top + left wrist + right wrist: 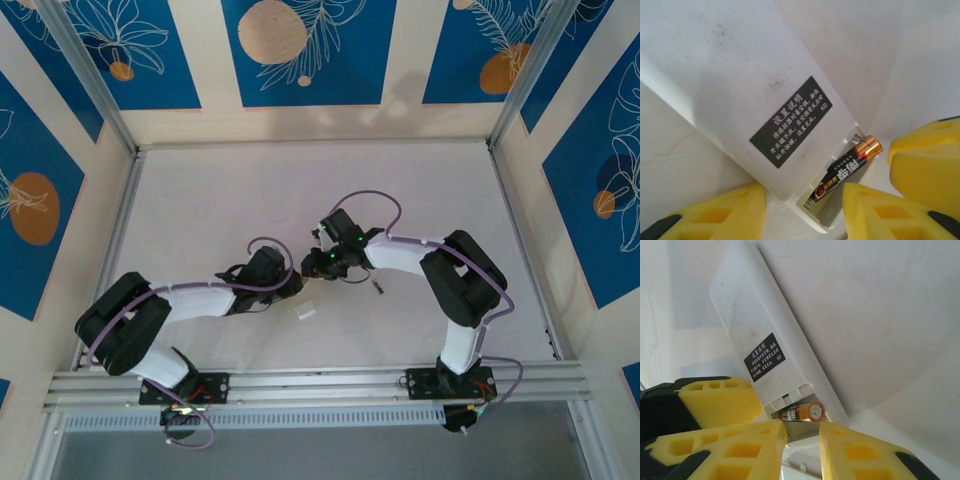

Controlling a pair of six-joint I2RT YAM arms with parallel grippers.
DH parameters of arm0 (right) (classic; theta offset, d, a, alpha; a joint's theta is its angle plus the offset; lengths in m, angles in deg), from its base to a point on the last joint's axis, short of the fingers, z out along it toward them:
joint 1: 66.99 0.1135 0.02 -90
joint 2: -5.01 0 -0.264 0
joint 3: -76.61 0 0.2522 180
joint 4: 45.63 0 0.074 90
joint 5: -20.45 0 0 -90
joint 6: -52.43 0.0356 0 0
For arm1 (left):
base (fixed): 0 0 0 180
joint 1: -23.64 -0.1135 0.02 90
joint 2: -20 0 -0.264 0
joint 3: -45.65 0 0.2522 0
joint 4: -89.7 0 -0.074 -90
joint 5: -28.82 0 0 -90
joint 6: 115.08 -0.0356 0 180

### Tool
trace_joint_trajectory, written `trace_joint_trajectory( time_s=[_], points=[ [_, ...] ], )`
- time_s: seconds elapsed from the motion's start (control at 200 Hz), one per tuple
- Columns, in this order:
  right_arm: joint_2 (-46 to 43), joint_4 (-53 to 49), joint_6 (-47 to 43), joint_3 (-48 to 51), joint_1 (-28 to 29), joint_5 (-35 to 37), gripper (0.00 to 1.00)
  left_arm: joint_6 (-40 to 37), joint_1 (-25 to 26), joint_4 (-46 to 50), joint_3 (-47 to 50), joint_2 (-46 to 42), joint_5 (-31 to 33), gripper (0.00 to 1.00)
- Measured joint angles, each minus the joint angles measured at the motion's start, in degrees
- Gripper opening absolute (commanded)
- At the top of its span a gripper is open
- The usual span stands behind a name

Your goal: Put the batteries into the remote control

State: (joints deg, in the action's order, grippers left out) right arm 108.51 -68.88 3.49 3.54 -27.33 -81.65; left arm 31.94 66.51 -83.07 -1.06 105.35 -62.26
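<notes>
Surface, left wrist view: white tabletop (920,45), partly in shadow.
Remote control: the remote control (735,70) lies back-up on a slant, with a black printed label (790,122) mid-face. The battery bay (837,202) at its near end is uncovered.
First battery: an AAA battery (847,170) lies in the bay, dark end toward the spring contact. The slot beside it looks empty.
Left gripper: the left gripper (804,190) has its yellow foam fingers (720,215) spread to either side of the remote's bay end. Neither presses the battery, so the jaws are open.
Extra pad: another yellow pad (930,160) sits just beside the remote's right edge; I cannot tell whose it is.
Right wrist view: the right gripper (804,432) is by the battery's gold end, fingers (865,455) narrowly apart. I cannot tell whether they clamp the remote. The battery's gold end faces this camera.
Top view: both grippers meet over the remote.
Second battery: the second battery (378,290) lies on the table to the right of the remote, apart from it.
White piece: a loose white piece (304,312), likely the cover, sits just nearer than the remote.
Step in hand: seating the first cell, which is not done yet: the gold end still sticks up.
Next move: fetch the second battery and lay it in the empty slot with its ends the right way round. The remote needs to be kept steady meanwhile.
</notes>
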Motion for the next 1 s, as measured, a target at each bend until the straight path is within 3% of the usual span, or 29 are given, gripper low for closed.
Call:
trace_joint_trajectory(
  time_s=[0.4,1.0],
  points=[
    [-3.41,1.81,1.49,2.75,-3.48,0.17,0.27,-1.9,0.0,0.83,-0.46,0.46,-0.15,0.42],
    [-3.58,2.69,2.14,3.19,-3.58,0.26,0.27,-4.22,0.96,2.1,-1.29,1.38,1.77,0.42]
  ],
)
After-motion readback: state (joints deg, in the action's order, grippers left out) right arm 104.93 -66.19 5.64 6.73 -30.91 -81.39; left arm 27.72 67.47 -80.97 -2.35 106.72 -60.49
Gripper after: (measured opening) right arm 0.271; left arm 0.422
